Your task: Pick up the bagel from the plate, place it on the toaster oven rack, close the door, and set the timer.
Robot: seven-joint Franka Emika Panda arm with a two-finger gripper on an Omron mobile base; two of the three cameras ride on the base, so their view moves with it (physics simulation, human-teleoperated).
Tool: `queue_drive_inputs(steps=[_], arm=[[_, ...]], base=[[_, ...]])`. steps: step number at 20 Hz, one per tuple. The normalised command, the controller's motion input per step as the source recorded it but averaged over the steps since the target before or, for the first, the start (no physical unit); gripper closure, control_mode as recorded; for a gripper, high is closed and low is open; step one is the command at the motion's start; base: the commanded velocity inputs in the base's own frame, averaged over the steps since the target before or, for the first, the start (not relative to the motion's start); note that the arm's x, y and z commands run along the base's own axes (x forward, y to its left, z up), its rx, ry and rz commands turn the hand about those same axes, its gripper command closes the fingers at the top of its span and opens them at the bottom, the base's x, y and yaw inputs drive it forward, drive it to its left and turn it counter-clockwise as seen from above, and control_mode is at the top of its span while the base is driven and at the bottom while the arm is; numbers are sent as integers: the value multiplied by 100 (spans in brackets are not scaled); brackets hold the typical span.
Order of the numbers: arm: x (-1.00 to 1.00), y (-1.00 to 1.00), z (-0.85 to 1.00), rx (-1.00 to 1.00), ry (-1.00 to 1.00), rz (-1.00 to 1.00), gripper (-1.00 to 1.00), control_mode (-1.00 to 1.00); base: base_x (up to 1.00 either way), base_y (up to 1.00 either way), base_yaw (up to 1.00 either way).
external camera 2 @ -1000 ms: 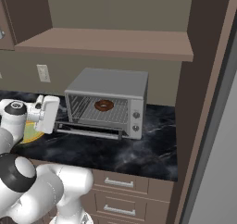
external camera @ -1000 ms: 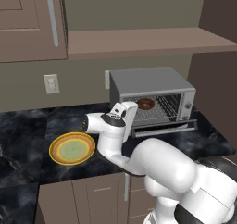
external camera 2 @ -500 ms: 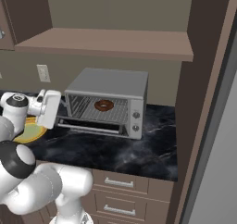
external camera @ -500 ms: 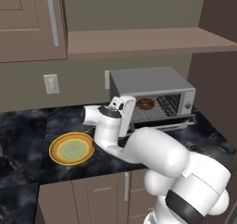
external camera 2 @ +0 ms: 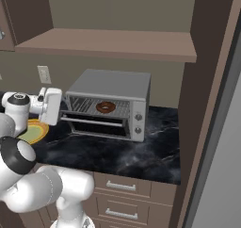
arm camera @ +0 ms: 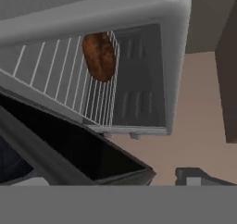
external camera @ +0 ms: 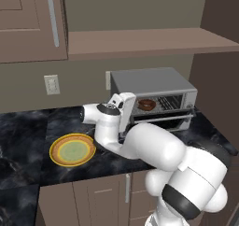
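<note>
The gripper (external camera: 125, 127) hangs empty with its jaws spread wide, at the left front corner of the toaster oven (external camera: 154, 87), against the left end of the partly raised door (external camera: 163, 120) as far as the base views show. The bagel (external camera 2: 105, 107) already lies on the rack (external camera 2: 101, 108), near the middle of the cavity, so the plate (external camera: 72, 150) on the counter to the left sits bare. From here the risk lies in closing the door. The hand is low and off to the door's left end; a push from there could twist as well as lift the panel, or the open fingers could slip past its edge and scrape the counter. If a fingertip catches the rack's front wire, the bagel might be jolted toward the back. The bulky forearm lies close over the counter between plate and oven, so a wide swing could knock the plate. The knobs on the far right strip demand a long reach afterwards.
</note>
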Motion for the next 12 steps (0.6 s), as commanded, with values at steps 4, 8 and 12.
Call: queue_drive_inputs(steps=[4,8,12], arm=[[22,0,23,0,-24,0,-100,-100],[18,0,21,0,-23,0,-100,-100],[16,0,17,0,-21,0,-100,-100]], base=[[0,0,0],[0,0,0],[0,0,0]])
